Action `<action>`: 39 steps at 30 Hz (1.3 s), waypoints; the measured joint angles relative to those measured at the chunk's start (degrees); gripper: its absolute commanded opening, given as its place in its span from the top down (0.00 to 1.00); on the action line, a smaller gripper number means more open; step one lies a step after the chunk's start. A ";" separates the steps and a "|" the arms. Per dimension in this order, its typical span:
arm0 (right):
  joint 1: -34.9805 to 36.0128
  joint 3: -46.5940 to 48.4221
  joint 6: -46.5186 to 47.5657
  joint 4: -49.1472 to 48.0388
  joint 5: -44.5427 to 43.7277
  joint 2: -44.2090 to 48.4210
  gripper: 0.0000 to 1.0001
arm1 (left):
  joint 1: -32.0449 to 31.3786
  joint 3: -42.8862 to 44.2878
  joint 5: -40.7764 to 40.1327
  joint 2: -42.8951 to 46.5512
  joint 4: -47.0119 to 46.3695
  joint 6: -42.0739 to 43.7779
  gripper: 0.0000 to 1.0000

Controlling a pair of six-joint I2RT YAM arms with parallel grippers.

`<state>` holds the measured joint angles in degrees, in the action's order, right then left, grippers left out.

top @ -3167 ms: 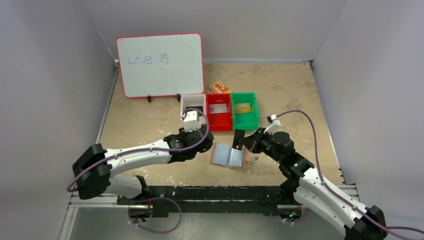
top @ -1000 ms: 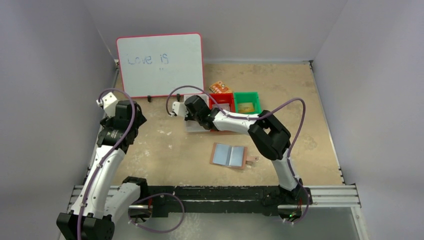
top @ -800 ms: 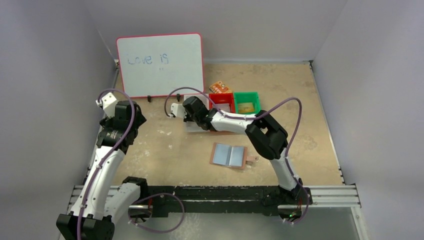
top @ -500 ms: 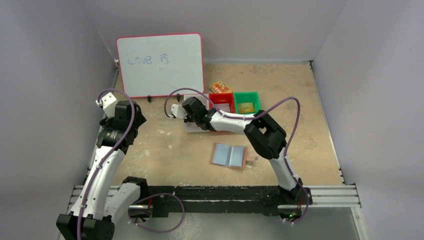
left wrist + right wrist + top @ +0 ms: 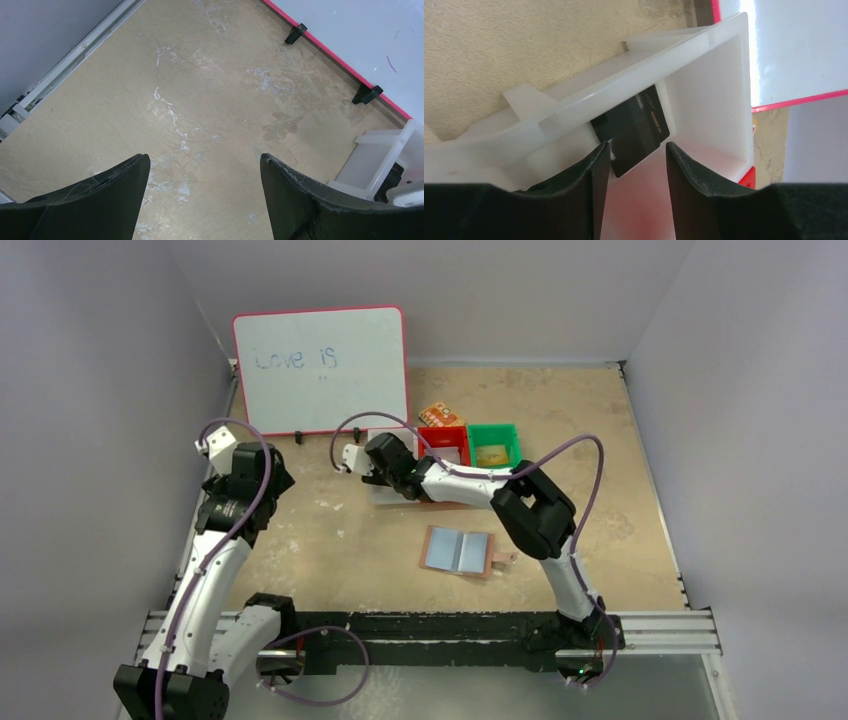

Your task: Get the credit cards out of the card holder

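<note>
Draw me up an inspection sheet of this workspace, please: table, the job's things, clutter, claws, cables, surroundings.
Surface: tan table, scuffed with white marks.
Job's things: card holder lies open and flat, pale blue inside up; black card inside the white bin.
Clutter: red bin and green bin beside the white one, orange packet behind them, whiteboard reading "Love is".
Grippers: left gripper open over bare table, holding nothing; right gripper open at the white bin, the card at its tips.
Cables: purple cables loop along both arms, clear of the card holder.
Surroundings: grey walls on three sides.
</note>
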<state>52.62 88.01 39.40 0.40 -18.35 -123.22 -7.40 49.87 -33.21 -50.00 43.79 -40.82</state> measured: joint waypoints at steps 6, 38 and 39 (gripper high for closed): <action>-0.02 -3.15 -9.20 -4.22 -0.61 4.96 0.61 | 0.00 0.00 0.04 -0.13 0.00 0.00 0.19; -0.07 5.22 -63.93 12.11 2.91 -1.81 0.91 | 0.00 0.00 0.04 -0.79 0.00 0.02 0.20; -0.07 5.79 -64.02 12.24 2.78 -2.16 0.91 | 0.00 0.00 0.02 -0.79 0.00 0.04 0.20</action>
<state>52.56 93.80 -24.62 12.64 -15.57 -125.38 -7.40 49.87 -33.19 -50.78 43.79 -40.77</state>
